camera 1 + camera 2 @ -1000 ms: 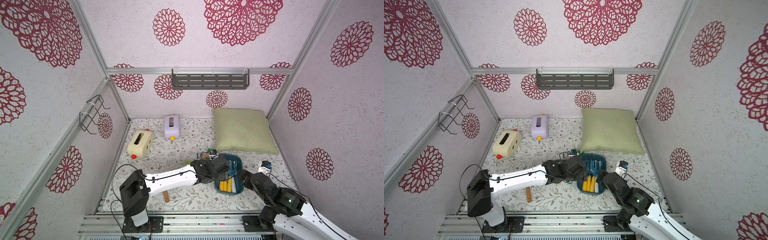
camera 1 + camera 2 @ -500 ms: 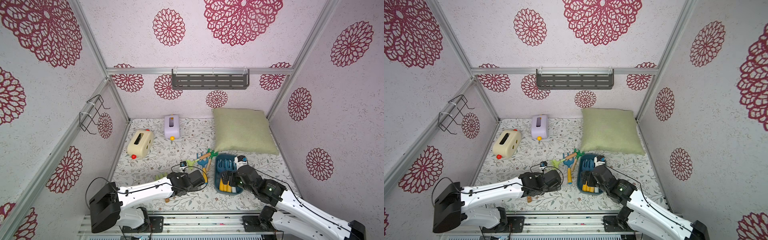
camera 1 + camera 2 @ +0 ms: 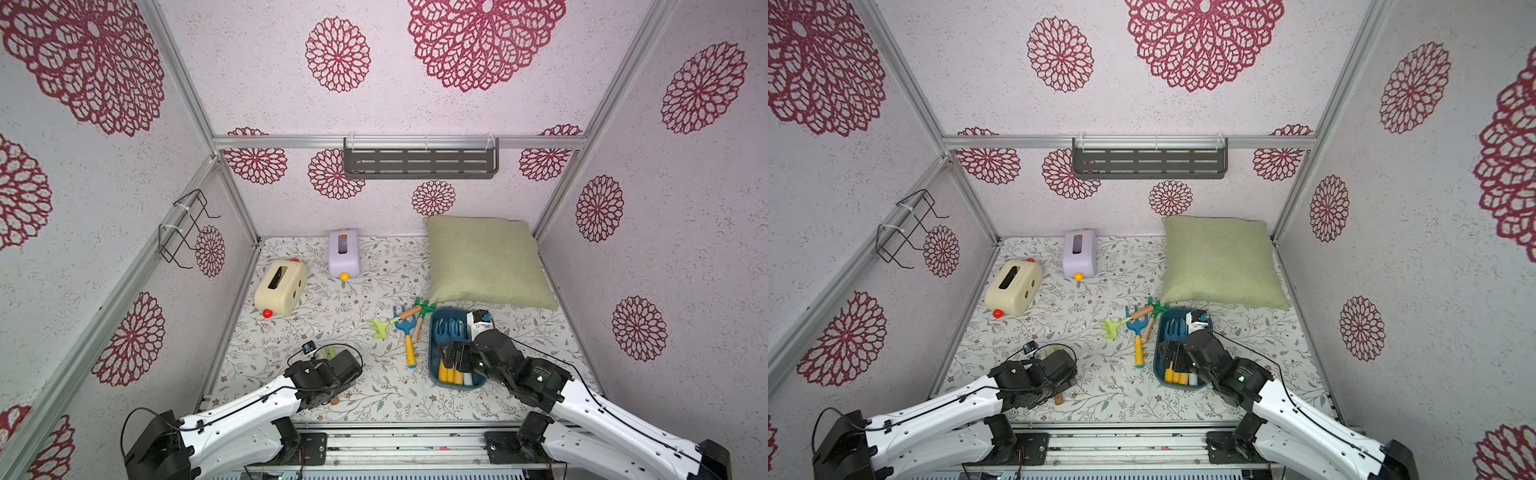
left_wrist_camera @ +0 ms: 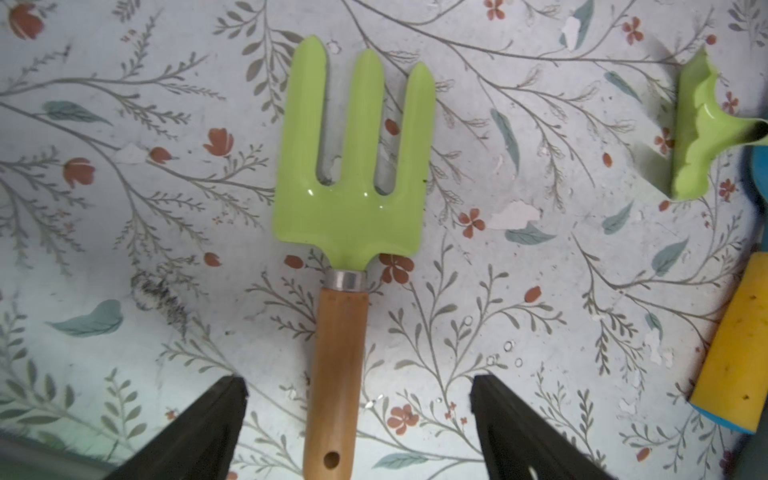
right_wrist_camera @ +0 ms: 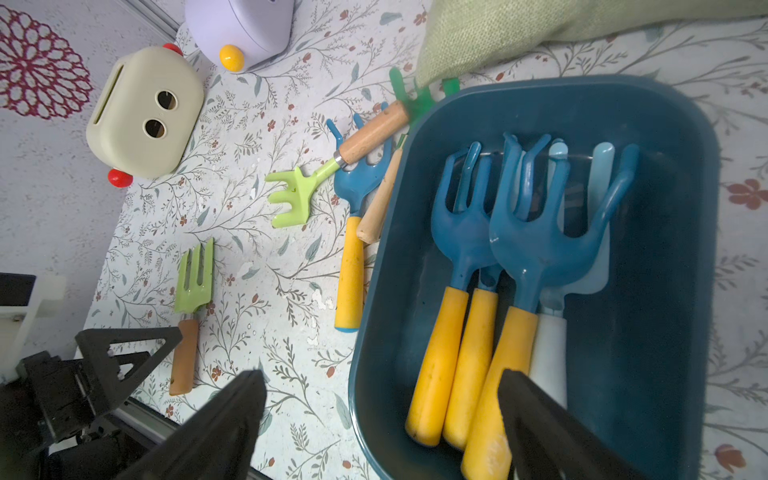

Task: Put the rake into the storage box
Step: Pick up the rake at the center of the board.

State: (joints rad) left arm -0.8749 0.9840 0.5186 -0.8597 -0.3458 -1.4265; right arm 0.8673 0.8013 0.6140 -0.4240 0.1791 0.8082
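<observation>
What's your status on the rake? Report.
Left gripper open over fork. Right gripper open over box. Green rake outside box, resting across blue tool, nothing covering it.

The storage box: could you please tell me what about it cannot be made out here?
- Storage box middle, both top views: covered by right gripper.
- White-handled tool, right wrist view: head mostly hidden under blue rakes.
- Box's near end, right wrist view: cut off by picture edge.

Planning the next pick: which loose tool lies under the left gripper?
The light green wooden-handled fork, alone between the open jaws of the left gripper; the other loose tools cluster beside the tub.
</observation>
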